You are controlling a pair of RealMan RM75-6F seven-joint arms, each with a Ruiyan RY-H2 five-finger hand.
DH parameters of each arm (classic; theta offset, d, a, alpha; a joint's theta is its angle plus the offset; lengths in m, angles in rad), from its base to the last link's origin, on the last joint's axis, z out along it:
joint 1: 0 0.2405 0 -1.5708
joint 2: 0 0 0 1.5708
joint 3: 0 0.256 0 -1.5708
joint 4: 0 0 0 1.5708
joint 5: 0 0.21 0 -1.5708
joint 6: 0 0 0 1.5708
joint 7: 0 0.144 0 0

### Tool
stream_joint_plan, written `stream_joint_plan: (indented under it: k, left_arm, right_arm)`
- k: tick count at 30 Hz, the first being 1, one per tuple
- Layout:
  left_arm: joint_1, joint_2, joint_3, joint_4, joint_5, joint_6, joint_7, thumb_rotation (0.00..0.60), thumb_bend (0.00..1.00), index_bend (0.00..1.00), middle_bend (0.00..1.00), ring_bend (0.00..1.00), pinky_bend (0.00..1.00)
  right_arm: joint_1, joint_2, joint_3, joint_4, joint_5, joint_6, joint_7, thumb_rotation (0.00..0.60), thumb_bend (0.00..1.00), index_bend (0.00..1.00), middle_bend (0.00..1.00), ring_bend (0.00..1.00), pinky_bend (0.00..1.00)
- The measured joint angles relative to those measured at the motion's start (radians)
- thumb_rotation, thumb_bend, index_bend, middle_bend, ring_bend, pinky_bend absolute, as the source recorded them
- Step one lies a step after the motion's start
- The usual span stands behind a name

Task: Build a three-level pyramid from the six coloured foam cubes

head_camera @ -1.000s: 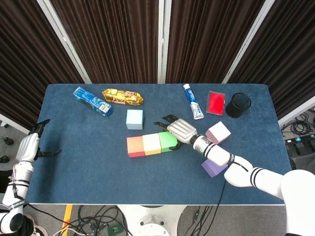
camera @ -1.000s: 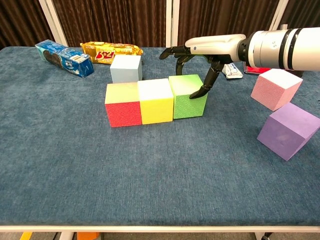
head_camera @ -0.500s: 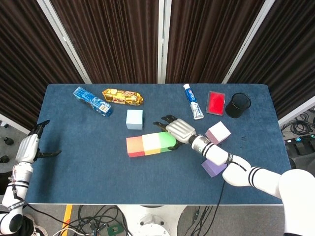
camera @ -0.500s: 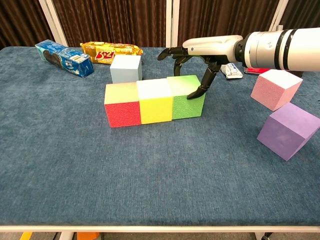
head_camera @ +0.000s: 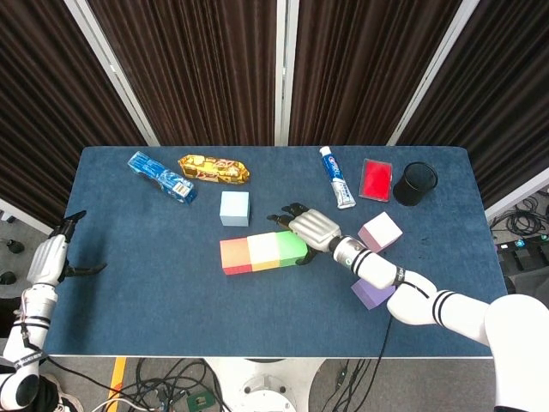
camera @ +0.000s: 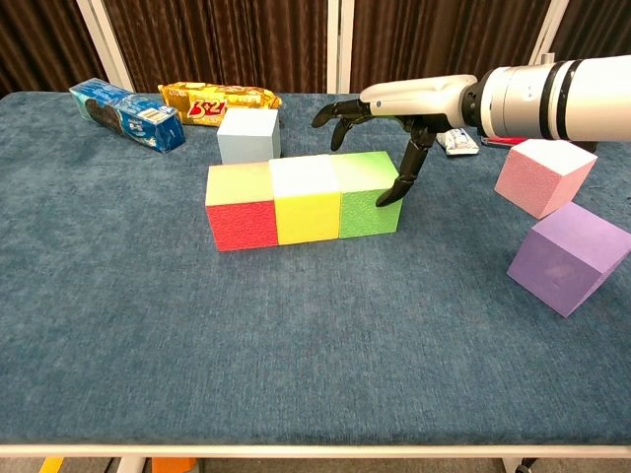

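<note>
A red cube (camera: 242,204), a yellow cube (camera: 307,197) and a green cube (camera: 368,191) stand in a tight row mid-table. My right hand (camera: 394,108) hovers at the green cube's (head_camera: 292,247) right end, fingers spread, one fingertip touching its right face; it holds nothing. Behind the row sits a light blue cube (camera: 247,134). A pink cube (camera: 544,174) and a tilted purple cube (camera: 572,256) lie to the right. My left hand (head_camera: 53,255) rests off the table's left edge, fingers apart, empty.
A blue snack pack (head_camera: 160,176) and a gold biscuit pack (head_camera: 214,170) lie at the back left. Toothpaste (head_camera: 337,177), a red box (head_camera: 376,179) and a black cup (head_camera: 415,183) stand at the back right.
The green cube was pushed left until it closed against the yellow one, squaring the row. My right hand then stayed about in place. The left hand stayed still.
</note>
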Motion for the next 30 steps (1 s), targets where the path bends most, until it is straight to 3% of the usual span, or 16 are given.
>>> stream_joint_plan:
  k: [10,21,25,30]
  left_arm:
    - [0.003,0.015,-0.007,-0.015,0.007,0.013,-0.013,0.600,0.09,0.08,0.09,0.01,0.13]
    - [-0.003,0.060,-0.035,-0.075,0.011,0.041,-0.003,0.600,0.09,0.08,0.09,0.01,0.13]
    - [-0.011,0.061,-0.040,-0.091,0.012,0.048,0.022,0.600,0.09,0.08,0.09,0.01,0.13]
    - [0.016,0.059,-0.028,-0.095,0.012,0.074,0.002,0.600,0.09,0.08,0.09,0.01,0.13]
  right_arm:
    - [-0.008,0.032,0.016,-0.032,0.006,0.031,0.009,0.600,0.02,0.00,0.14,0.00,0.00]
    - [-0.062,0.170,0.068,-0.153,0.072,0.106,0.019,0.600,0.01,0.00,0.17,0.00,0.00]
    - [-0.077,0.169,0.093,-0.163,0.138,0.124,-0.021,0.600,0.01,0.00,0.17,0.00,0.00]
    - [-0.036,0.100,0.131,-0.128,0.235,0.060,-0.120,0.600,0.01,0.00,0.17,0.00,0.00]
